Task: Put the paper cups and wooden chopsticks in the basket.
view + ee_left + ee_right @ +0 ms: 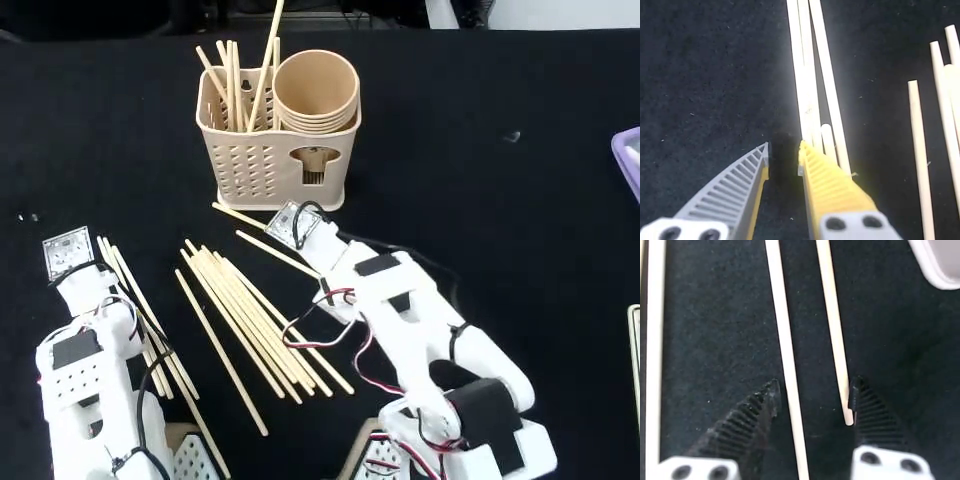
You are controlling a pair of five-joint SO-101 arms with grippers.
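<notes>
The beige perforated basket [262,160] stands at the back middle, holding stacked paper cups [316,90] and several upright wooden chopsticks [235,85]. More chopsticks [250,320] lie fanned out on the black table. My right gripper [815,389] is open and low over the table just in front of the basket, with two chopsticks [785,345] lying between its fingers. My left gripper [783,152] is mostly closed at the front left. A small bundle of chopsticks [810,75] lies along the outside of its yellow finger [827,185], and bare cloth is between the fingers.
A corner of the basket's base [939,265] is close to my right gripper. A purple container [628,160] pokes in at the right edge. The right arm's [420,330] cables hang over the chopstick pile. Black cloth lies bare at the far left and right.
</notes>
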